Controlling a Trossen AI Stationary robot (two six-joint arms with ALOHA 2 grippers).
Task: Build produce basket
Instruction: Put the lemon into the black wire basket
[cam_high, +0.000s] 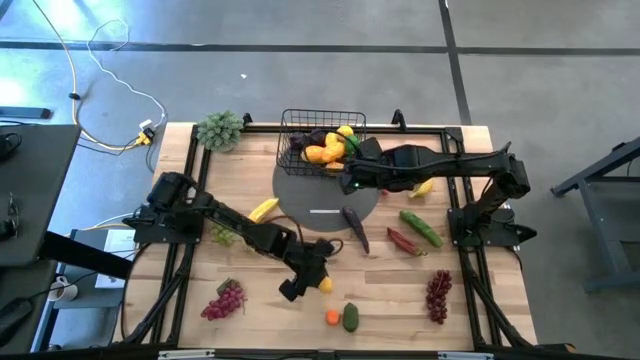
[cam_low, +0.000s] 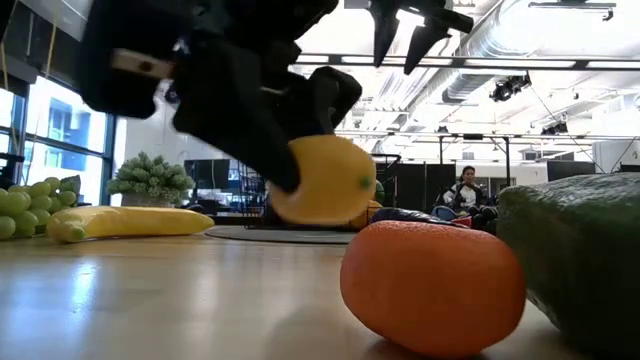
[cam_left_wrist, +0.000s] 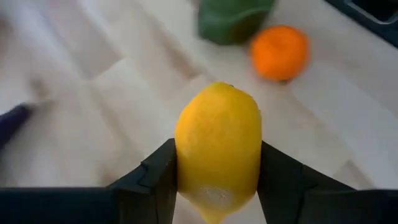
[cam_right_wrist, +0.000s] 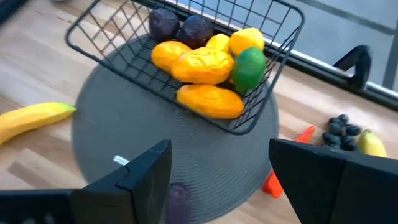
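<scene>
A lemon (cam_left_wrist: 217, 146) is being gripped between the fingers of the left gripper (cam_high: 318, 275) near the table's (cam_high: 260, 300) front edge, at about six o'clock from the basket (cam_high: 322, 140). Just beside it, toward five o'clock, an orange (cam_high: 332, 317) and an avocado (cam_high: 350, 318) are being left lying together. Red grapes (cam_high: 224, 300) are being seen at the front left, dark grapes (cam_high: 438, 295) at the front right. Farther back, the right gripper (cam_high: 352, 182) is being held with jaws wide and empty over the round mat (cam_right_wrist: 186, 162), just short of the basket, where mangoes (cam_right_wrist: 202, 65) and other produce are being kept at twelve o'clock.
</scene>
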